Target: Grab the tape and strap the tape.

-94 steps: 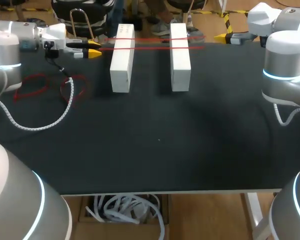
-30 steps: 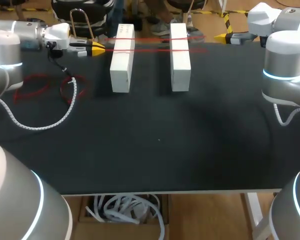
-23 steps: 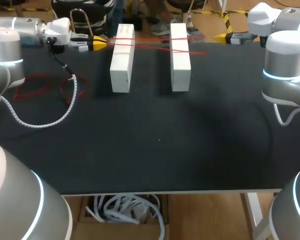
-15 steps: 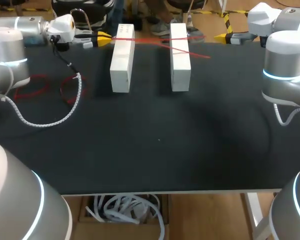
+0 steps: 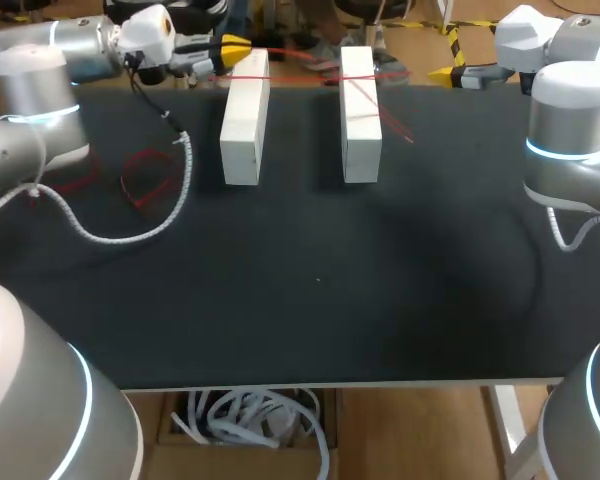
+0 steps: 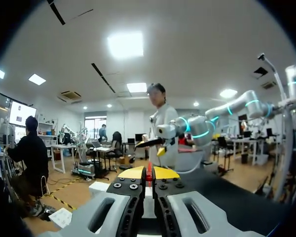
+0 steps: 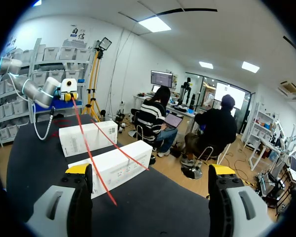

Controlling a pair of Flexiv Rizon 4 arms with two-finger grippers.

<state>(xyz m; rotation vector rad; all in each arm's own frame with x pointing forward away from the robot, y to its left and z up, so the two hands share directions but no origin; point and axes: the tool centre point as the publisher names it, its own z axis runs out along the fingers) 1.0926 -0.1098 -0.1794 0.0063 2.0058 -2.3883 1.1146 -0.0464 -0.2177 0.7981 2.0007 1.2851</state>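
Observation:
A thin red tape [image 5: 300, 76] runs across the far ends of two white boxes [image 5: 244, 118] [image 5: 361, 112], and one strand slants over the right-hand box. My left gripper [image 5: 230, 47] is raised behind the left box, shut on the tape's end. In the left wrist view the tape [image 6: 149, 173] shows pinched between the yellow tips of that gripper [image 6: 148, 174]. My right gripper [image 5: 445, 73] stays at the far right edge, open and empty. From its wrist view [image 7: 150, 170] the tape [image 7: 91, 155] stretches from the left gripper [image 7: 68, 97] over both boxes [image 7: 113, 168].
More red tape [image 5: 140, 175] lies in loose loops on the black table [image 5: 310, 280] at the left. A white coiled cable [image 5: 130, 230] from my left arm drapes over them.
My left gripper has moved to the right and toward the table's far edge, holding the tape. The tape's free strand has swung diagonally across the right box. The right arm has not moved.

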